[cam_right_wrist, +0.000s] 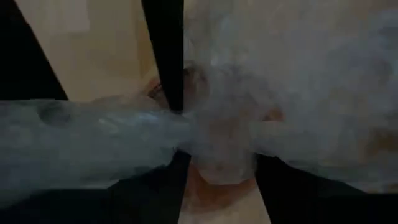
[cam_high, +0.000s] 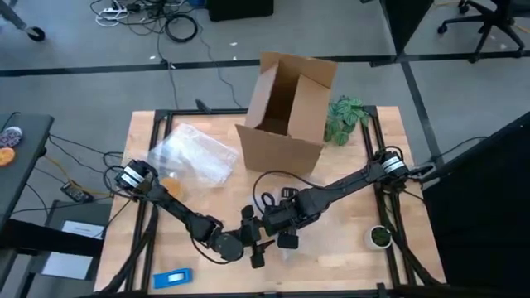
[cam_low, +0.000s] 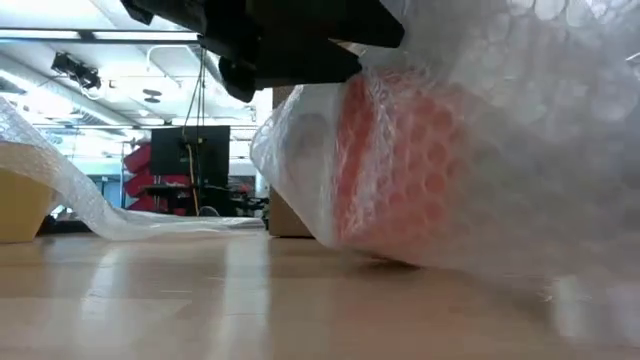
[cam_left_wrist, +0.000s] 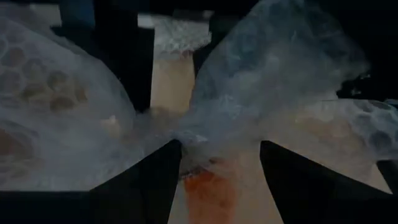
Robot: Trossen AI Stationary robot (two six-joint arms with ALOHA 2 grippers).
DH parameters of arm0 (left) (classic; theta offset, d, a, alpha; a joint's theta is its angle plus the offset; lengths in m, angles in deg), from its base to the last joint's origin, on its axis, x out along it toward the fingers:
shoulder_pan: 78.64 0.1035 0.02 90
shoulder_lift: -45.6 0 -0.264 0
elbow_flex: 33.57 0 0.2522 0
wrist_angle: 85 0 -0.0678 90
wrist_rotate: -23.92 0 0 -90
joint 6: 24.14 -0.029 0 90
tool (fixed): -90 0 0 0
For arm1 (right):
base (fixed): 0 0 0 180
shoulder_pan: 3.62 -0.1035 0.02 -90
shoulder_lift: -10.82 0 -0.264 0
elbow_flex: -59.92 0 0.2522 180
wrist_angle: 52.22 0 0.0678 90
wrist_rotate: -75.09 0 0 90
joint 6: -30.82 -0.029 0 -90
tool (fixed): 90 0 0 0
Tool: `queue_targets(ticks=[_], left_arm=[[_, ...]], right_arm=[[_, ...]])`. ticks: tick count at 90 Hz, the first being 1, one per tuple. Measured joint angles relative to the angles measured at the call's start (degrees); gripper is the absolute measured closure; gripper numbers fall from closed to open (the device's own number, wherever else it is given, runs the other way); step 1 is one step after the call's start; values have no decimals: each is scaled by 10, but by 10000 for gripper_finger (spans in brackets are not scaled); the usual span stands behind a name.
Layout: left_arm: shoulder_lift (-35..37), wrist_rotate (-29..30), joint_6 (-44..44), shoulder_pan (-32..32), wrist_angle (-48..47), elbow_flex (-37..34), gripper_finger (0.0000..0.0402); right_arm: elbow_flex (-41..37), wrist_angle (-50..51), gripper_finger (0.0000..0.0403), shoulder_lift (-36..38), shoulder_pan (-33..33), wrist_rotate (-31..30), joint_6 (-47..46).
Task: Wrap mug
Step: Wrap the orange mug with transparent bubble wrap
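Near table edge: mug, orange, swathed in bubble wrap, on bare wood. Left gripper and right gripper meet there, fingers open around gathered wrap. Beyond: open tabletop, loose wrap sheet, cardboard box.
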Motion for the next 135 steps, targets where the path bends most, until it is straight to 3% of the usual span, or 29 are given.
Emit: queue_targets(ticks=[31, 64, 83, 103, 135], left_arm=[[0, -6, 6, 0, -55, 0, 193], [40, 2, -41, -18, -77, -1, 193], [57, 25, -64, -20, -42, -1, 193], [20, 15, -60, 10, -20, 0, 193], [1, -5, -57, 30, -28, 1, 193]], right_arm=[[20, -4, 245, 2, -14, -4, -9], [-74, -72, 245, 3, -1, 23, -11], [-82, -87, 245, 2, 5, 24, -7], [-46, -76, 265, -3, 2, 24, 3], [44, 51, 310, -3, 0, 33, -11]])
